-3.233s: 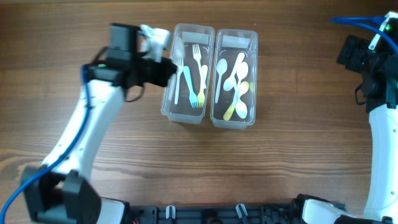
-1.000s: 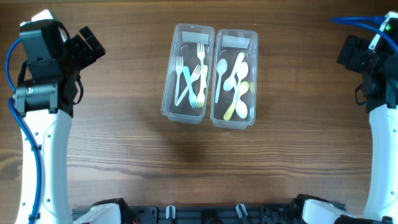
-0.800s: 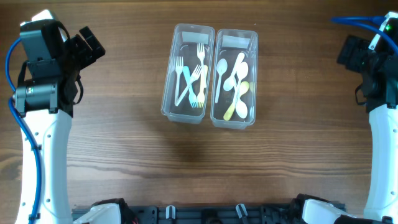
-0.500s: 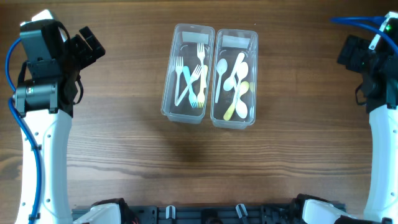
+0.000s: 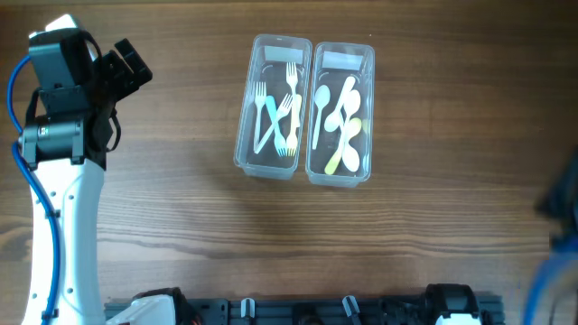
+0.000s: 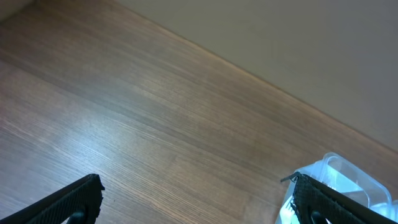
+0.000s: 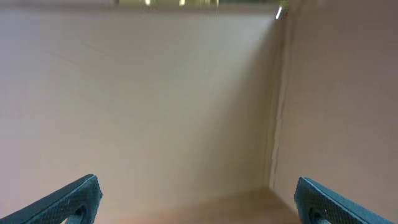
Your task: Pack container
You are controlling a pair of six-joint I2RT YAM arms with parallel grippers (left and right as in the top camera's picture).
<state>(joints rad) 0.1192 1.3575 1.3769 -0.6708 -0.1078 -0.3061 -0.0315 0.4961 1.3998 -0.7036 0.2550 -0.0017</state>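
1. Since half a second back the right arm (image 5: 560, 194) has left the upper right corner. It is now only a dark blur at the lower right edge, probably mid-swing.
2. Left tub (image 5: 268, 106) holds forks (image 5: 275, 116) and right tub (image 5: 340, 113) holds spoons (image 5: 339, 122). They sit side by side, mid-table (image 5: 181, 226).
3. Left gripper (image 5: 126, 68) is parked far left, well apart from the tubs, spread wide and empty.
4. Right gripper (image 7: 199, 199) is equally wide and empty, facing a wall (image 7: 155, 106).
5. Packing looks done. Withdraw high and avoid nudging the tubs.
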